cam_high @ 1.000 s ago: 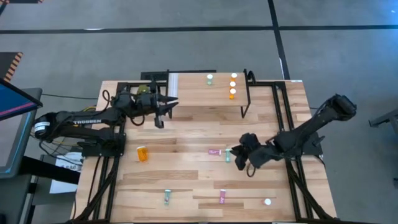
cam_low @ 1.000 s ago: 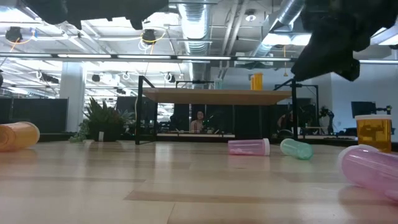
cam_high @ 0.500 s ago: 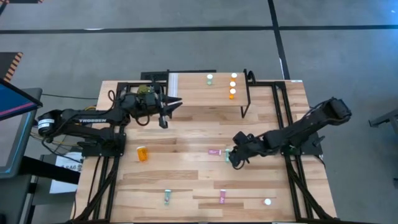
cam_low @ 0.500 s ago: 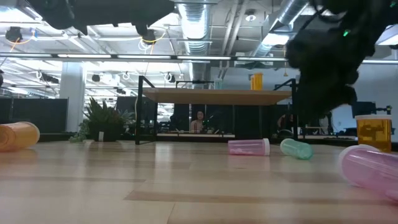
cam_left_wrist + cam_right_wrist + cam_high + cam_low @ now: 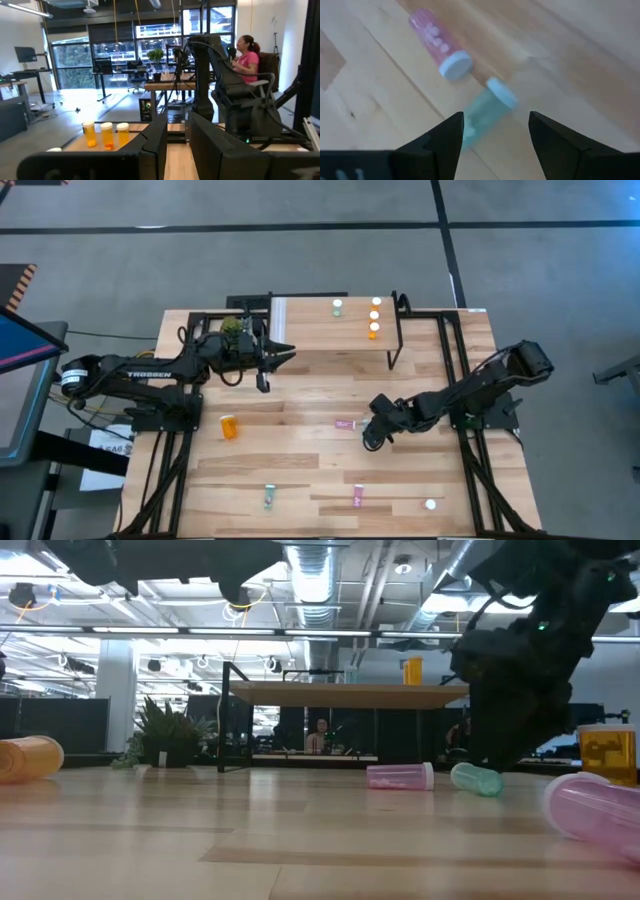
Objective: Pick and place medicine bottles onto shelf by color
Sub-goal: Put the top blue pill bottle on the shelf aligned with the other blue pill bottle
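Note:
My right gripper stands open low over a teal medicine bottle that lies on its side on the table. Its fingers stand on either side of the bottle. In the high view the gripper hides this bottle. A pink bottle lies just beside it, also on its side. The shelf stands at the far middle and carries one teal bottle and three orange ones, all upright. My left gripper hovers at the shelf's left end, nearly shut, with nothing between its fingers.
Loose bottles lie on the table: an orange one at the left, a teal one and a pink one near the front edge. An orange bottle stands upright at the front right. A small green plant sits by the shelf's left end.
My right gripper has gone toward the table's left edge and down, onto the place of the teal bottle. My left gripper has shifted a little toward the table's right edge. No bottle has moved.

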`<state>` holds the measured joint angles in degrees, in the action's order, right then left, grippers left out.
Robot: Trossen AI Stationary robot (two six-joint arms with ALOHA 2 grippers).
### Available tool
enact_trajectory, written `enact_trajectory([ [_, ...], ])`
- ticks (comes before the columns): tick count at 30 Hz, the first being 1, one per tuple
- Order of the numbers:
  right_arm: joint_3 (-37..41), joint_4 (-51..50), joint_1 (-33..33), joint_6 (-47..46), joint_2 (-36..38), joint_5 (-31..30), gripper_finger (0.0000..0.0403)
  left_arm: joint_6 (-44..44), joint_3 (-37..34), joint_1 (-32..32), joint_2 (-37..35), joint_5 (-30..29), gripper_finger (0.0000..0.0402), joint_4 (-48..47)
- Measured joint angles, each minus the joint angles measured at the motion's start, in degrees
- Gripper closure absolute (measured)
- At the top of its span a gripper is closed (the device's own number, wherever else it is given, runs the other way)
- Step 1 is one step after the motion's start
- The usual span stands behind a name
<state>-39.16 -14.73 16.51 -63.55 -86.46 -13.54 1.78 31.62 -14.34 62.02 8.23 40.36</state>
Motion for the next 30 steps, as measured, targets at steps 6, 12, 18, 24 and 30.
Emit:
enact_trajectory([
  [6,-1.97,0.62,0.34,0.78,-3.61,1.33,0.0154,-0.74,0.02,1.33,0.0,-1.47,0.0335,-0.01],
  [12,-4.76,-1.93,0.73,6.67,-7.61,2.85,0.0154,-1.62,0.02,2.96,0.0,-2.64,0.0335,-1.18],
  [18,-8.16,-10.07,0.78,11.61,-9.31,3.43,0.0154,-1.62,0.02,5.08,0.0,-5.22,0.0335,-1.88],
  [24,-9.92,-14.94,0.74,17.23,-9.48,4.44,0.0172,-1.62,0.04,6.08,0.0,-5.43,0.0335,-2.56],
  [30,-10.09,-17.19,0.74,19.93,-9.48,4.49,0.0217,-1.62,0.04,7.64,0.02,-5.06,0.0335,-3.99],
])
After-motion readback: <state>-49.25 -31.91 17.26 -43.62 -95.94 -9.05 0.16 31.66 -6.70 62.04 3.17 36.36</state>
